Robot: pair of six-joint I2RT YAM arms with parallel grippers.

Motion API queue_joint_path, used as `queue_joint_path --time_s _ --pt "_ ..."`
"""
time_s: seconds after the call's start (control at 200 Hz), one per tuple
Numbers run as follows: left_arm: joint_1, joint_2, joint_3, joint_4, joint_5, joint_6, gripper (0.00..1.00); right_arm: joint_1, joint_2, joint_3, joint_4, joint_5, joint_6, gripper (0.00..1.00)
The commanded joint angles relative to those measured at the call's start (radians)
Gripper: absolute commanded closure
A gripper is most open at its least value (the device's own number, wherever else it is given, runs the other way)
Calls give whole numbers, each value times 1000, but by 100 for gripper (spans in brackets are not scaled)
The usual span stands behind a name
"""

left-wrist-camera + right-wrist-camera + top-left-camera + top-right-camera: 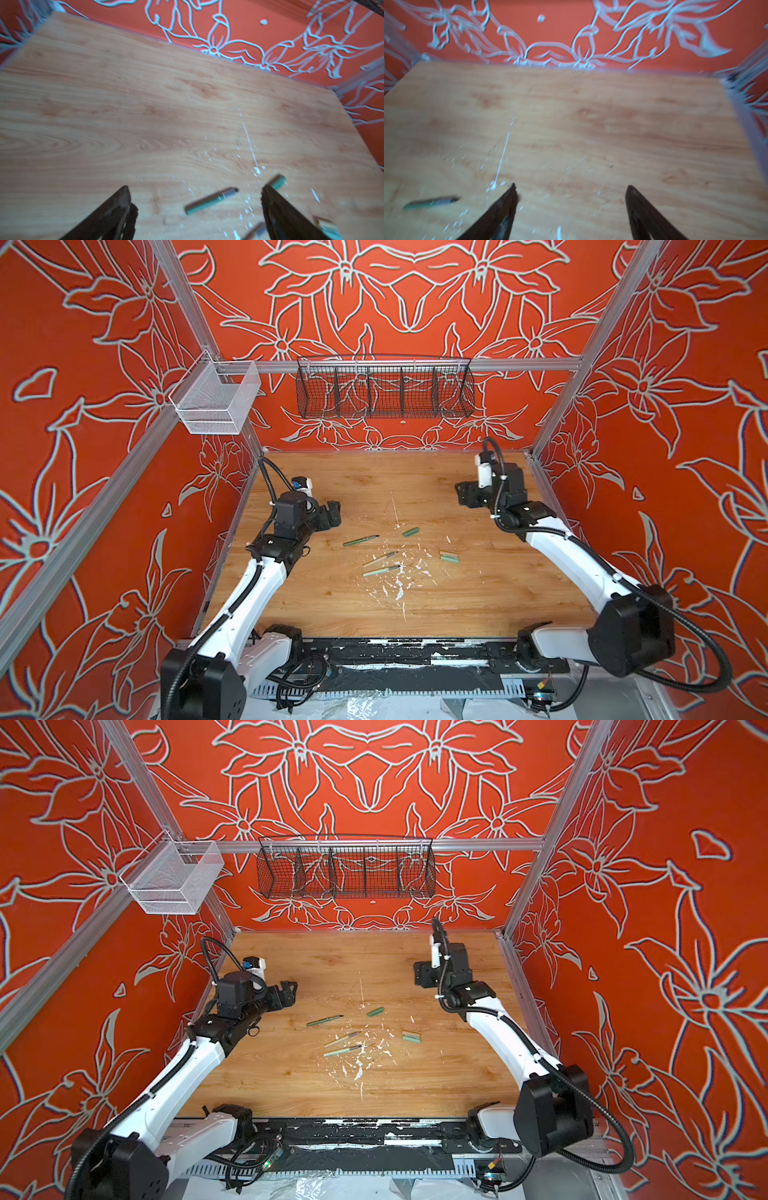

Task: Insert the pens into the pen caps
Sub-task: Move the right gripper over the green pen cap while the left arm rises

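Note:
Three pens lie mid-table in both top views: a dark green pen (360, 540) (324, 1021), a beige pen (380, 559) and a pale green pen (381, 571). To their right lie the pen caps: a dark green cap (410, 532) (375, 1011), and a beige cap (448, 553) beside a pale green cap (449, 559). My left gripper (334, 514) (195, 188) hangs open and empty, left of and above the dark green pen (209, 201). My right gripper (463, 493) (572, 186) is open and empty, behind and to the right of the caps.
White paint flecks (399, 585) are scattered over the wooden table (332, 614) around the pens. A white mesh basket (216, 400) and a black wire basket (384, 387) hang on the rail above the back edge. Red patterned walls enclose three sides.

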Motion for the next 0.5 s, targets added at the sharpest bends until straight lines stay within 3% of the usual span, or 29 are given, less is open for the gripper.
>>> queue_joint_path --time_s 0.0,0.12,0.24,0.335,0.495 --pt "-57 -58 -24 -134 26 -60 3 79 107 28 -207 -39 178 23" --pt "-64 -110 -52 -189 13 -67 3 179 218 53 -183 -38 282 27" --pt "-65 -158 -71 -186 75 -88 3 223 317 66 -127 -58 340 29" --pt "-66 -184 -97 -148 133 -104 3 241 387 102 -121 -65 358 32" --pt "-68 -182 -120 -154 139 -111 3 278 467 157 -159 -34 351 34"
